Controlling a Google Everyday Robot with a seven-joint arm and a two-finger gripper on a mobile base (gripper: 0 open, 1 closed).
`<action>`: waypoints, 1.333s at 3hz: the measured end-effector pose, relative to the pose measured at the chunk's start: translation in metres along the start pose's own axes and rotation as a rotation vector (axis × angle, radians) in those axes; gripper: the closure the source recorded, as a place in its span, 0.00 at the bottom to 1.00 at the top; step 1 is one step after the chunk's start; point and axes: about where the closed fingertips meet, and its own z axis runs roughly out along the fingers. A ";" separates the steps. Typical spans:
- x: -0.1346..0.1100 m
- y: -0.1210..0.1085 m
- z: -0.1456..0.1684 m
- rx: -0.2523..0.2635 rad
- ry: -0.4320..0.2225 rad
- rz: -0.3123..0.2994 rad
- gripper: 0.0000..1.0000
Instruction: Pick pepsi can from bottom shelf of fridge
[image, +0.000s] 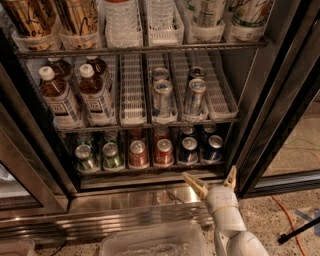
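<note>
Two dark blue pepsi cans (189, 149) stand side by side at the right end of the bottom shelf (150, 169) of the fridge (280, 90), with more cans behind them. Red cans (163, 151) and green cans (86, 158) stand to their left. My gripper (214, 181) is open and empty. It sits just in front of and below the shelf's front rail, under the right blue can (214, 148). Its two tan fingers (195, 184) spread apart, pointing up toward the shelf.
The rack above holds slim silver-blue cans (162, 99) in white lane dividers and brown bottles (56, 96). The black door frame (260, 130) stands close on the right. A shiny steel base panel (125, 205) and a clear plastic bin (150, 242) lie below. An orange cable (287, 215) crosses the floor.
</note>
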 end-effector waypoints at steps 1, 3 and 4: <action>0.013 -0.013 0.000 -0.004 0.008 0.020 0.00; 0.029 -0.024 0.009 -0.037 0.012 0.036 0.00; 0.029 -0.024 0.009 -0.037 0.012 0.036 0.12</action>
